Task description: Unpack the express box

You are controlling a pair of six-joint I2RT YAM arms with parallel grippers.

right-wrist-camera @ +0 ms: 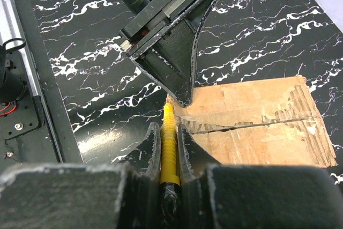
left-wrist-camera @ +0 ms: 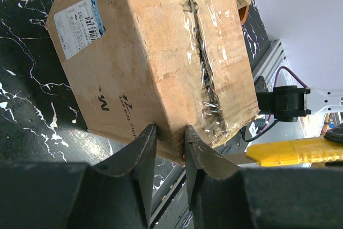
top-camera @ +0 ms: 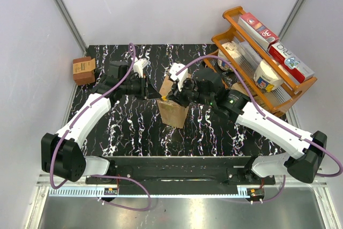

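Express box (top-camera: 174, 112) sits mid table (top-camera: 123, 130). Left gripper (left-wrist-camera: 169, 146) is pinched on its corner edge, right gripper (right-wrist-camera: 169, 132) clamped on a yellow cutter (right-wrist-camera: 169, 156) at the taped seam (right-wrist-camera: 241, 126) (blade tip hidden). Best to cut shallow, straight along the seam, with the box pinned.

Brown express box (left-wrist-camera: 150, 52), yellow cutter (right-wrist-camera: 169, 148), black white-veined table (top-camera: 134, 127).

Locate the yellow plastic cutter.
The yellow cutter is central in the top view, clamped in the right gripper, tip at the brown cardboard box seam.
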